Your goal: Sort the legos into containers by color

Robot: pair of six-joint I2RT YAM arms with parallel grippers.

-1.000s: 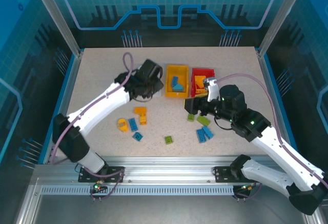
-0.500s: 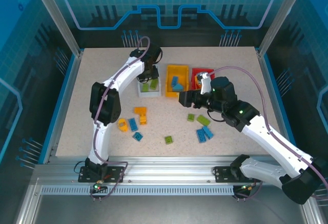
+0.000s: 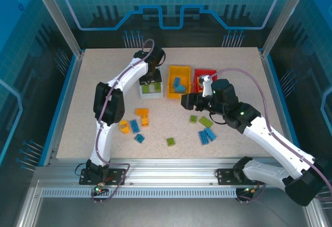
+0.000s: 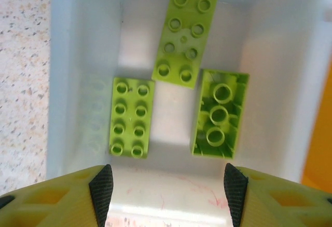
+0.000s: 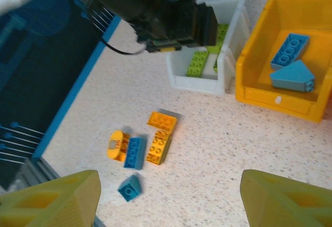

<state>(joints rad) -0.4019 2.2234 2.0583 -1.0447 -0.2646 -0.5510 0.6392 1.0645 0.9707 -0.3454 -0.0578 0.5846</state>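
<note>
My left gripper (image 3: pixel 150 78) (image 4: pixel 167 188) hangs open over the white container (image 3: pixel 141 93) (image 4: pixel 67 81), with nothing between its pads. Three lime green legos (image 4: pixel 184 37) (image 4: pixel 129 117) (image 4: pixel 219 114) lie on that container's floor. The orange-yellow container (image 3: pixel 178 72) (image 5: pixel 280 102) holds two blue legos (image 5: pixel 290 50) (image 5: pixel 293 75). The red container (image 3: pixel 199 75) is partly behind my right arm. My right gripper (image 3: pixel 188 101) (image 5: pixel 168 206) is open and empty, above the table in front of the containers. Loose legos lie on the table: orange (image 3: pixel 142 115) (image 5: pixel 163 120), blue (image 3: pixel 135 125) (image 5: pixel 134 151) and green (image 3: pixel 170 141).
More loose bricks lie right of centre: two green (image 3: pixel 193 118) (image 3: pixel 205 121) and two blue (image 3: pixel 204 137) (image 3: pixel 210 133). A yellow round piece (image 3: pixel 124 127) (image 5: pixel 116 144) and a small blue brick (image 3: pixel 139 138) (image 5: pixel 128 188) lie at the left. Blue rails edge the table.
The left arm has folded back so its gripper hangs over the white container, and its jaws have spread wider. The right gripper has shifted a little left and away from the red container.
</note>
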